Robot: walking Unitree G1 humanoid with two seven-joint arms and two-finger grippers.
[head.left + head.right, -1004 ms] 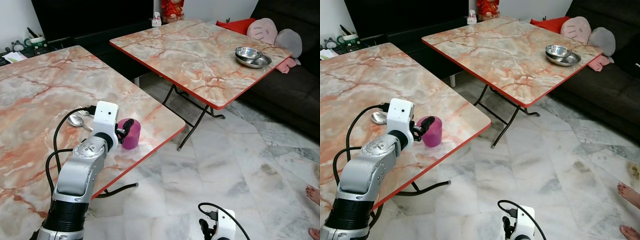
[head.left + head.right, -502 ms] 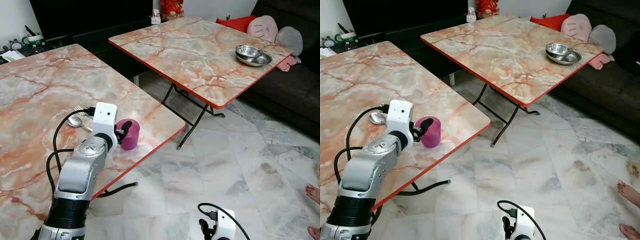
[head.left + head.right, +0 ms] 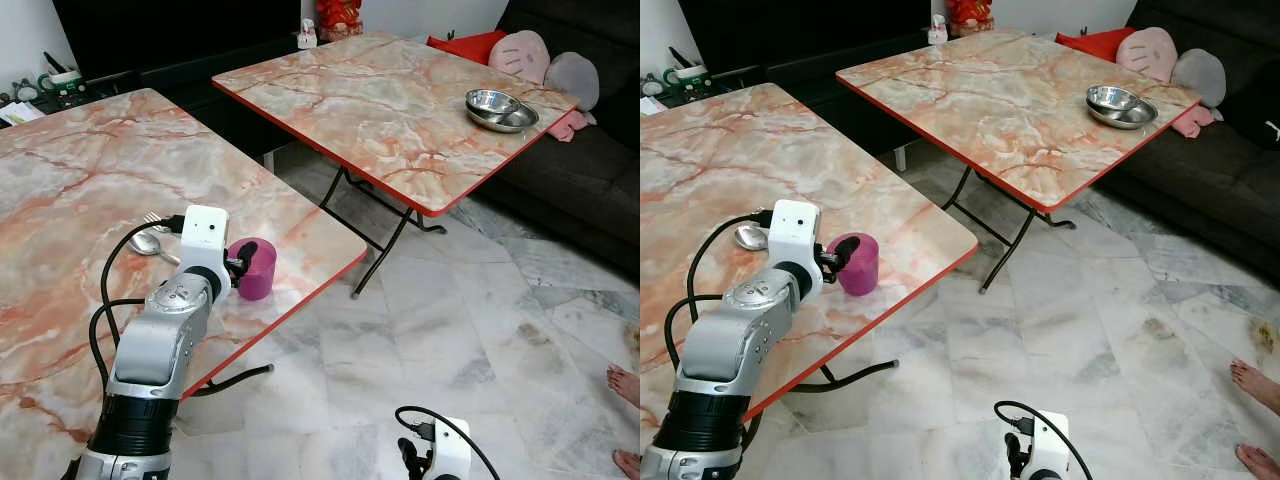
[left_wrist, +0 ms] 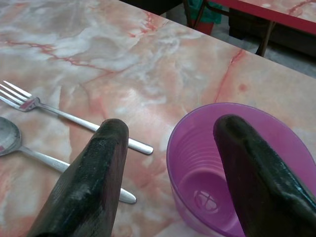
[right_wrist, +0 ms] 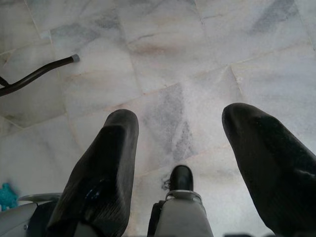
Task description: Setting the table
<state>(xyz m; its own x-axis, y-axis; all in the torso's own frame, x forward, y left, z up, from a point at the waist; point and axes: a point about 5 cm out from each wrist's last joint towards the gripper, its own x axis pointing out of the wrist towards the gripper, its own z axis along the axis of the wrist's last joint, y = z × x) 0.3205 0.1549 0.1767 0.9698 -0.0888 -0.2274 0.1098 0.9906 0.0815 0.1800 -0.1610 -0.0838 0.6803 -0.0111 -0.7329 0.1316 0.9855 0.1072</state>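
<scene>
Straddling purple cup rim: left gripper fingers spread.

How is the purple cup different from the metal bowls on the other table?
The purple cup is translucent plastic and taller than wide; the metal bowls are shiny steel, wide and shallow. The cup stands alone by the left gripper on the near table; the bowls sit stacked on the far one. All stand upright, and the cup is empty.

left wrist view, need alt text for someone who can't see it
An open left gripper straddles the rim of an empty purple cup on a marble table. A fork and spoon lie beside the cup.
</scene>
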